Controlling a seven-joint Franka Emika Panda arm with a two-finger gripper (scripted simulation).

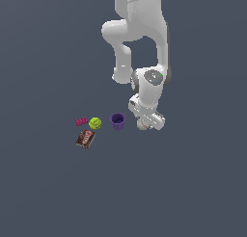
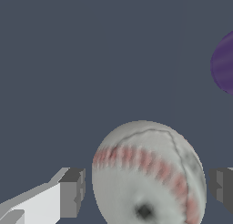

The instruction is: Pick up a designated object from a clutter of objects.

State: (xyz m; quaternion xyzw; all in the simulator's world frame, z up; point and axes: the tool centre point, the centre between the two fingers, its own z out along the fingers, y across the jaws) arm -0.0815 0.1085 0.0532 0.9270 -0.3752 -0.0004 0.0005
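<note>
Wrist view, closest in: white baseball [image 2: 148,175] with curved red stitching fills the space between the gripper [image 2: 148,191] fingers. One finger pad [image 2: 73,193] sits on one side of the ball with a thin gap showing, the other pad [image 2: 223,189] sits off the opposite side, also with a gap. So the jaws are spread around the ball, straddling it, not pinching it yet. Ball rests on the dark grey floor [image 2: 91,59]. Just past the ball, a slice of the purple cup [image 2: 224,63] shows at the frame edge.

Exterior view: the white Panda arm [image 1: 144,48] comes down from the top, wrist bent, gripper [image 1: 144,123] low at the floor [image 1: 193,192]. The baseball [image 1: 143,124] is only partly visible under the hand, mostly hidden by it. It sits just beside the purple cup [image 1: 117,120], on the cup's exterior-view right.

Further off toward the exterior view's left: yellow-green tennis ball [image 1: 95,123], near the cup but apart from it. Magenta studded brick [image 1: 81,121] lies touching or almost touching the tennis ball, cannot tell which. Brown-red flat box [image 1: 85,138] lies flat just below those two in the picture, tilted a bit. Label on the box too small to read.
</note>
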